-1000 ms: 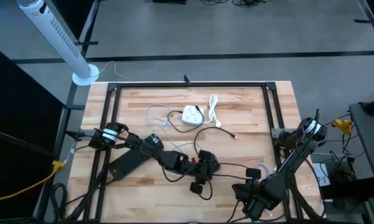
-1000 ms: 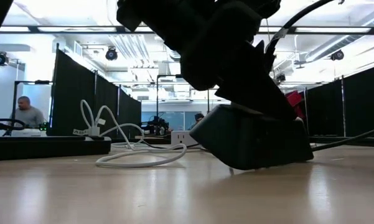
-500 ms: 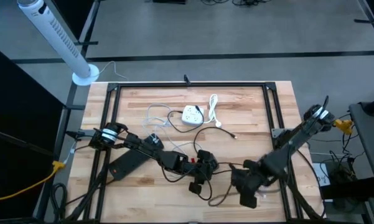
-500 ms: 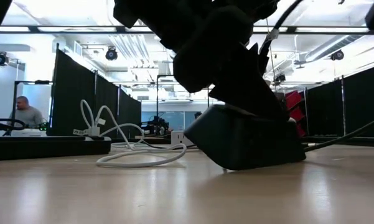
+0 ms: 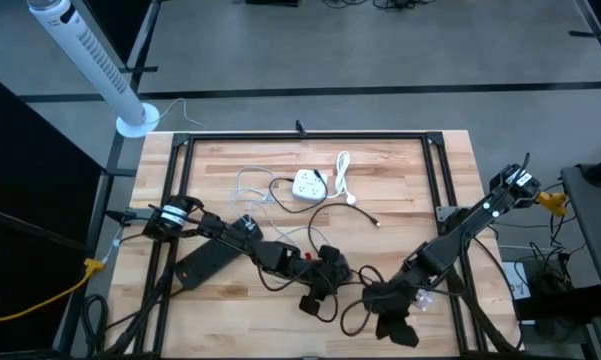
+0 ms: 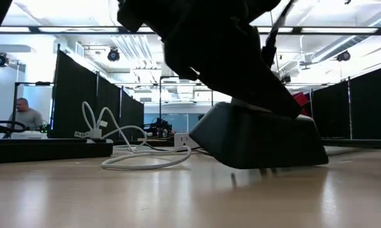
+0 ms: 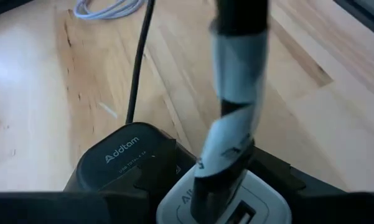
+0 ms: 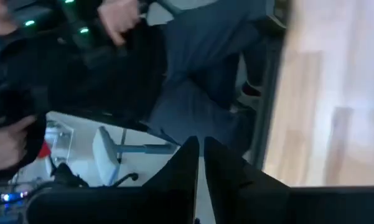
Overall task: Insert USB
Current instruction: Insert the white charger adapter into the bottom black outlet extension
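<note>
- The room is an open workshop with black curtain partitions. The wooden counter [image 5: 400, 170] sits inside a black frame, and a person [image 6: 26, 114] is seated far beyond its back edge.
- The left gripper [image 5: 325, 272] lies low near the middle of the counter's front edge. It is partly closed around a white charger [image 7: 236, 208], apparently to steady it so that its port faces a plug.
- A black charger [image 7: 126, 158] marked "Addtam" sits just beside the white one, touching or nearly so.
- A dark cable with a band of white tape [image 7: 236, 93] runs down to the white charger. Its end is hidden at the charger, so whether it is already seated cannot be told.
- The white charger has rounded corners. A rectangular USB slot shows on its face, close against the taped cable.
- The right gripper [image 5: 392, 322] hangs over the front edge, right of the left one, with a black cable loop [image 5: 352, 312] just beside it. Its fingers are pressed almost together and nothing shows between them, so it looks to have no plug in hand.
- A white power strip [image 5: 307, 184] and a coiled white cable [image 5: 342, 172] lie untouched toward the back edge, well apart from both grippers.
</note>
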Controlling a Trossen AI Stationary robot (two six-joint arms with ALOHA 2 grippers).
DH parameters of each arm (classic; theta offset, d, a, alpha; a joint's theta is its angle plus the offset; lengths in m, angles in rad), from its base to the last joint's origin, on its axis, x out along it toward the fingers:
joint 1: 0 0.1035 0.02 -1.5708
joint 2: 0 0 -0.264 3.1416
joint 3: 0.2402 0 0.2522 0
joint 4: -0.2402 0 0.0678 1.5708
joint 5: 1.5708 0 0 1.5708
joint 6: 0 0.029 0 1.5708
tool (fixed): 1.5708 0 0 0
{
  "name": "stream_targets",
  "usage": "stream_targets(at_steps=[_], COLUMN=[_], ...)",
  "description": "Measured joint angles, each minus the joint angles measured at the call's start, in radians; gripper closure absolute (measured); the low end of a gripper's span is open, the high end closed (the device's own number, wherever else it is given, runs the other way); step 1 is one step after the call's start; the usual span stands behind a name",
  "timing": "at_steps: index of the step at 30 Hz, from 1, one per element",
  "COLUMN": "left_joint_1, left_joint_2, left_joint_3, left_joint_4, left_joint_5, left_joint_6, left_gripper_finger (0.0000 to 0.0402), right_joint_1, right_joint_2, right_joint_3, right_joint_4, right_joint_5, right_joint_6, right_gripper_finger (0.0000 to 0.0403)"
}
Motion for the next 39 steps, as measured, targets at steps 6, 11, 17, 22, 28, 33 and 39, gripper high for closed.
stream_targets(at_steps=[6,11,17,22,28,33,39], left_joint_1=[0.013,0.018,0.027,0.025,0.016,0.015,0.010], left_joint_2=[0.001,-0.002,-0.008,-0.007,-0.005,-0.005,-0.018], left_joint_3=[-0.023,-0.077,-0.140,-0.146,-0.149,-0.148,-0.149], left_joint_4=[0.042,0.119,0.209,0.222,0.249,0.236,0.211], left_joint_5=[-0.008,-0.011,-0.009,-0.009,-0.017,-0.011,-0.011], left_joint_6=[-0.024,-0.058,-0.104,-0.109,-0.128,-0.130,-0.137], left_gripper_finger=[0.0252,0.0251,0.0251,0.0251,0.0252,0.0252,0.0252], right_joint_1=[0.031,0.053,0.054,0.050,0.190,0.395,0.498], right_joint_2=[0.009,0.008,0.006,-0.063,-0.232,-0.278,-0.181], right_joint_3=[0.000,0.002,0.008,0.011,0.010,0.010,-0.006], right_joint_4=[0.121,0.248,0.541,0.446,0.033,-0.326,-0.889], right_joint_5=[-0.009,-0.013,-0.002,0.204,0.725,1.167,1.107], right_joint_6=[-0.081,-0.158,-0.364,-0.507,-0.401,-0.069,0.698], right_gripper_finger=[0.0394,0.0394,0.0394,0.0395,0.0395,0.0395,0.0380])
